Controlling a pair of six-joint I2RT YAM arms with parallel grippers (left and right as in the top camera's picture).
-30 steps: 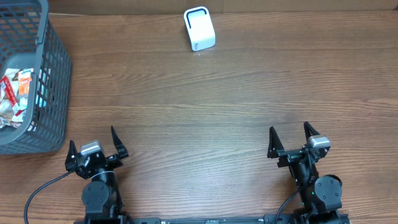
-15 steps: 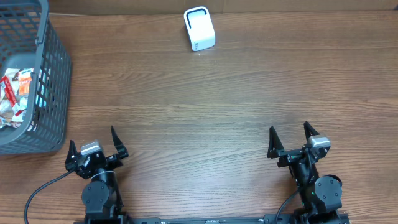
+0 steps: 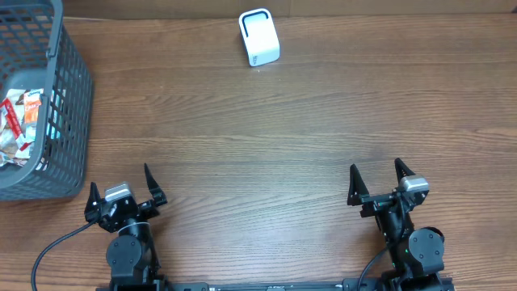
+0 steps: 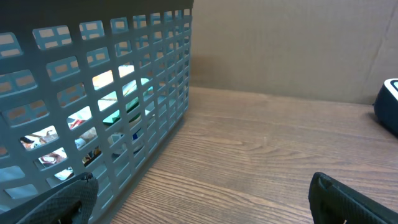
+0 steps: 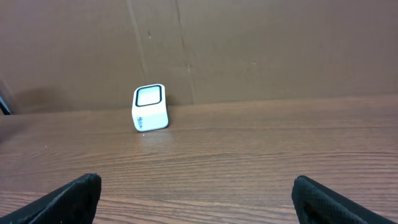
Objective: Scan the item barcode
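Stillness since a second ago: left hand (image 3: 121, 184) and right hand (image 3: 376, 171) parked at the near edge of the surface (image 3: 266, 137), both spread wide and empty. Packaged items (image 3: 18, 129) untouched inside the grey basket (image 3: 77, 97) at far left, well apart from the white scanner (image 3: 258, 36) at far centre. Judged as the very start, with picking an item not yet begun.

No change vs. the earlier overhead frames, nothing moves. L gripper (image 3: 121, 182) and R gripper (image 3: 376, 170) show zero shift at the near edge, jaws no wider, no narrower. White scanner (image 3: 259, 37) at the back: no slide, no turn. Grey basket (image 3: 71, 105) far left w/ its packets (image 3: 20, 129): no diff. either. Dead calm, pos. for pos.
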